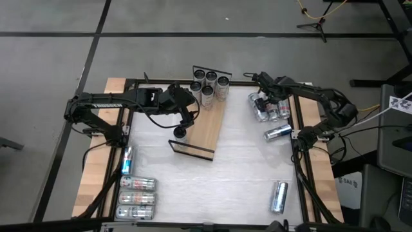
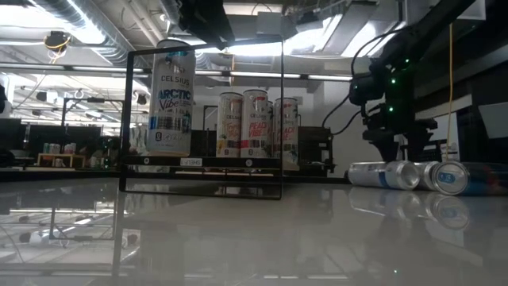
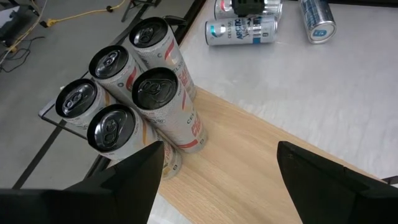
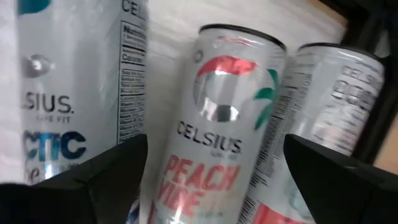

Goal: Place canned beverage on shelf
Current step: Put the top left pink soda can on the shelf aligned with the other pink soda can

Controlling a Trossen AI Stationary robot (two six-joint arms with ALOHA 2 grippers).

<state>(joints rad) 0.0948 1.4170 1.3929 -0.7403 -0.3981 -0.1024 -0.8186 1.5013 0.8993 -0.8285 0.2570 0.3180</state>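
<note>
The shelf point(image 1: 209, 125) is a light-wood board lying at a slant on the white table, with a black wire rail point(image 2: 202, 119) at its near end. Several cans point(image 3: 134, 93) stand upright in a cluster at its far end. One Arctic Vibe can point(image 2: 171, 99) stands alone near the near rail. My left gripper point(image 1: 185, 119) hangs open above the board, just over that can, touching nothing. My right gripper point(image 1: 262, 103) points down, open, over a cluster of cans lying at the table's far right. A Peach Vibe can point(image 4: 214, 143) lies between and below its fingers.
More cans lie on their sides: one point(image 1: 278, 133) just nearer than the right cluster, one point(image 1: 279, 196) near the right front, and several point(image 1: 137, 196) at the left front. The table's black frame and wooden side strips border the work area.
</note>
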